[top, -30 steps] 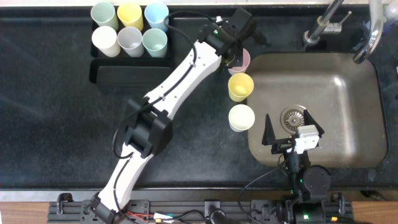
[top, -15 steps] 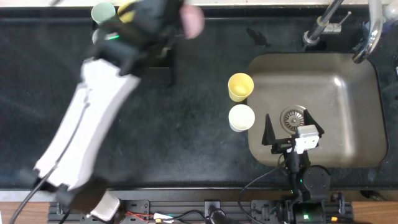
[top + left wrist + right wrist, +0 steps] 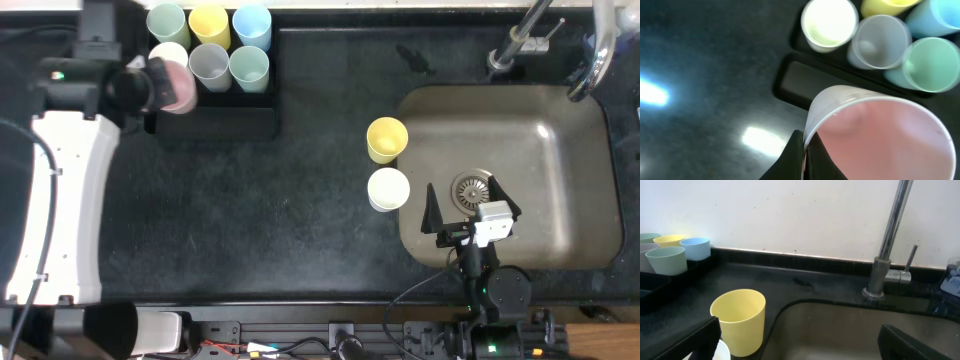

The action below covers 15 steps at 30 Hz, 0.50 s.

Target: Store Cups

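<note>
My left gripper (image 3: 150, 85) is shut on the rim of a pink cup (image 3: 178, 86), held tilted above the left end of the black tray (image 3: 250, 122). In the left wrist view the pink cup (image 3: 880, 135) hangs over the tray's bare front slot (image 3: 805, 85), near a white cup (image 3: 829, 22), a grey cup (image 3: 879, 40) and a mint cup (image 3: 932, 62). A yellow cup (image 3: 386, 139) and a white cup (image 3: 388, 188) stand on the counter beside the sink. My right gripper (image 3: 470, 207) is open over the sink, holding nothing.
Green (image 3: 167, 20), yellow (image 3: 209, 20) and blue (image 3: 251, 20) cups fill the tray's back row. The steel sink (image 3: 560, 150) lies at the right with a faucet (image 3: 890, 240) behind it. The dark counter (image 3: 300, 230) stretches between tray and sink.
My left arm lifted the pink cup from the sink's edge and swung it left across the counter to the tray. The right arm has stayed still.
</note>
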### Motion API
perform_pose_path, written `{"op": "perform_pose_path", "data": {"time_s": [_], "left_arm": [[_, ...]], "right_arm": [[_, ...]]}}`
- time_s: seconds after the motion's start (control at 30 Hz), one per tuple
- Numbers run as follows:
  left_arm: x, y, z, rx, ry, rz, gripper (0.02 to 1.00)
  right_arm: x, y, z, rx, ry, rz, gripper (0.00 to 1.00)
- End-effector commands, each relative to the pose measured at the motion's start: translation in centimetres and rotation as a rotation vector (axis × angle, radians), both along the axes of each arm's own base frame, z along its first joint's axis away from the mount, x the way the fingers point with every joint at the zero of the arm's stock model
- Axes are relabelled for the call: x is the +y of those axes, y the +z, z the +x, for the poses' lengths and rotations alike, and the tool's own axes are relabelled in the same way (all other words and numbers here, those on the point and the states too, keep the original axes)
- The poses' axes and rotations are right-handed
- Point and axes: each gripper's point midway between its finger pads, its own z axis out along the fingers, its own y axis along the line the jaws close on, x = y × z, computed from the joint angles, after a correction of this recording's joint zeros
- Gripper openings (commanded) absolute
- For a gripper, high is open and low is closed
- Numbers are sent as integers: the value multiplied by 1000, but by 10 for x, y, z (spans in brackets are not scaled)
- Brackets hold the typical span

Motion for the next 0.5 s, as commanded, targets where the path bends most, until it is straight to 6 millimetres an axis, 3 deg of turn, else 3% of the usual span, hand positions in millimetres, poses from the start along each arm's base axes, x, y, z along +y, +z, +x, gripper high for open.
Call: {"op": "perform_pose_path", "data": {"time_s": [0.03,0.5], "left_arm": [[19,-5,-8,28,-89,31,36],[36,-74,19,130,-147,9,36]], "right_arm": [[-2,-3,0,-3,-11,0,993],[-2,-3,0,-3,-11,0,993]]}}
